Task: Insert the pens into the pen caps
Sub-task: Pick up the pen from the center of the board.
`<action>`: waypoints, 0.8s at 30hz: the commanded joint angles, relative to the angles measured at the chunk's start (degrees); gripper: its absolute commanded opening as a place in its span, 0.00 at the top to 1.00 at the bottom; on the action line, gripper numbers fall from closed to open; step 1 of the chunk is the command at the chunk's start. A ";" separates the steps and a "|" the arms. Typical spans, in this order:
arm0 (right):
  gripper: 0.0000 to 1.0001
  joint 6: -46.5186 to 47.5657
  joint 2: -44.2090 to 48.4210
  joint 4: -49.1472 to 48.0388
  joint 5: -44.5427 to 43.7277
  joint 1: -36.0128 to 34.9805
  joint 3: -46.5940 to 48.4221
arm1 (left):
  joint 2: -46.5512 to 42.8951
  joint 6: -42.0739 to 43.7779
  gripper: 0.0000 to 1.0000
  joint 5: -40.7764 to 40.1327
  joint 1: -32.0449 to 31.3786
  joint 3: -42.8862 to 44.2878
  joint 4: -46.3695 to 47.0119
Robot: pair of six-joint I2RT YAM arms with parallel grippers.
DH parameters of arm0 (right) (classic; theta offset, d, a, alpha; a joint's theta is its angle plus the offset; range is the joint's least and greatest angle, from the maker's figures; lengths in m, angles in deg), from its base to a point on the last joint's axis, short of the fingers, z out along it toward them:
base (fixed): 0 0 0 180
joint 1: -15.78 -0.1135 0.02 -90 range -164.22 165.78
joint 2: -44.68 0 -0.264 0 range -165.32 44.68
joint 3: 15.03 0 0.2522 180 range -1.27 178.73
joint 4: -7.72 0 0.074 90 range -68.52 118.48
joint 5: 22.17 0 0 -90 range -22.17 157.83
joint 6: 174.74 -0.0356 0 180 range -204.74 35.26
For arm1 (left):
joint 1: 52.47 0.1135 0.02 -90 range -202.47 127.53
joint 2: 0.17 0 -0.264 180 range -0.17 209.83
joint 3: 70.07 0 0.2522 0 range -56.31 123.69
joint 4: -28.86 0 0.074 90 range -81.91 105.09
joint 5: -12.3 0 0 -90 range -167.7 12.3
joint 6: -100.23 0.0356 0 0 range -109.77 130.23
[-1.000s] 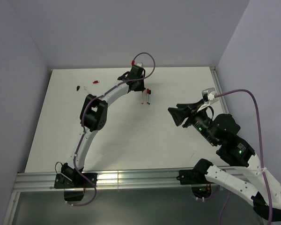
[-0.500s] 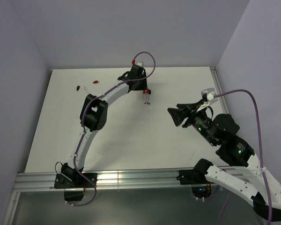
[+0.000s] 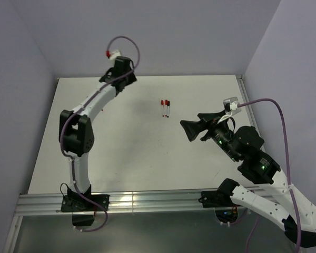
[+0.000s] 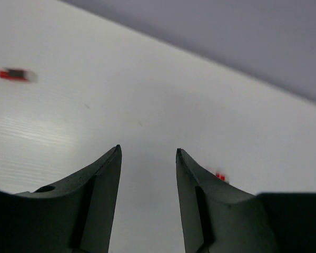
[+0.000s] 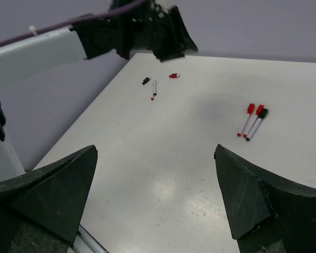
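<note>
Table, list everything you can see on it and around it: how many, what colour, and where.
capped pens: three, white, two red caps and one black, side by side mid-table
loose pens: two, white, one with a red tip and one with a black tip, far-left part of the table
black cap: one, black, close beside the loose pens
red cap: one, red, a little apart from the loose pens
table: one, white
cables: two, purple, one off each wrist
arms: two, white and black, bases at the near edge
left tool: one, black, open, empty
right tool: one, black, open, empty
</note>
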State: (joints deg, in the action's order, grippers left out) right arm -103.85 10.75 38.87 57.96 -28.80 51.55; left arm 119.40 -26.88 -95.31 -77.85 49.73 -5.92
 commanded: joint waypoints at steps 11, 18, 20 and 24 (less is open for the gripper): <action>0.26 -1.89 -7.72 -8.25 4.07 0.90 -0.08 | -3.55 -11.05 0.60 -9.82 18.96 -7.77 -9.31; 0.30 -1.01 -7.99 -7.98 4.42 1.42 -0.44 | -1.54 -11.24 0.64 -8.06 21.61 -10.42 -7.37; 0.30 -0.93 -8.08 -7.98 4.42 1.60 -0.61 | -0.66 -11.15 0.64 -7.88 21.69 -9.71 -7.55; 0.31 -1.10 -8.17 -7.98 4.42 1.95 -0.79 | 1.36 -11.41 0.66 -7.62 21.70 -8.48 -8.34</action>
State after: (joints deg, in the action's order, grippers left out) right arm -105.69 2.33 34.04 62.35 -27.42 51.51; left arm 119.79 -37.52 -103.29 -55.89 38.58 -14.16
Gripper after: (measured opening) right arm 0.695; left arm 0.348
